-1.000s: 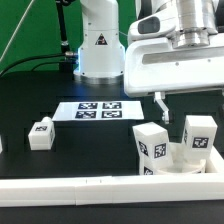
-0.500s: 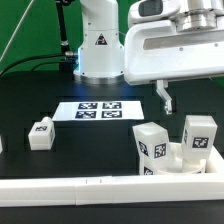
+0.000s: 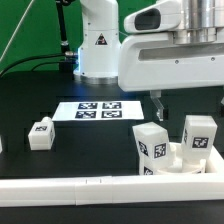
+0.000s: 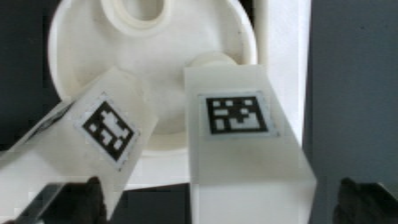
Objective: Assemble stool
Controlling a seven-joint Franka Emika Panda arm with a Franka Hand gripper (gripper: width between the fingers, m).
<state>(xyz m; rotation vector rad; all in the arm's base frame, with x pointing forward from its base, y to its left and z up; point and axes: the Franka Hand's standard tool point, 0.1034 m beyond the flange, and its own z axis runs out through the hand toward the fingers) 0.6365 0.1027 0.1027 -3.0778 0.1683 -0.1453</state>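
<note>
The round white seat disc (image 4: 151,60) lies on the black table, low at the exterior view's right (image 3: 182,160). Two white tagged legs stand on it: one (image 4: 240,140) (image 3: 198,135) and another leaning beside it (image 4: 98,135) (image 3: 152,143). My gripper (image 4: 217,205) is open and empty. It hangs above these legs, with its dark fingertips (image 4: 71,200) on either side of the nearer leg and apart from it. One finger (image 3: 160,104) shows in the exterior view. A third leg (image 3: 41,133) lies alone at the left.
The marker board (image 3: 100,110) lies flat at the table's middle. The long white L-shaped rail (image 3: 90,186) runs along the front edge. The robot's base (image 3: 98,45) stands at the back. Another white part (image 3: 2,146) shows at the far left edge.
My hand has shifted a little toward the exterior view's left above the two standing legs. The legs, seat and other parts have not moved.
</note>
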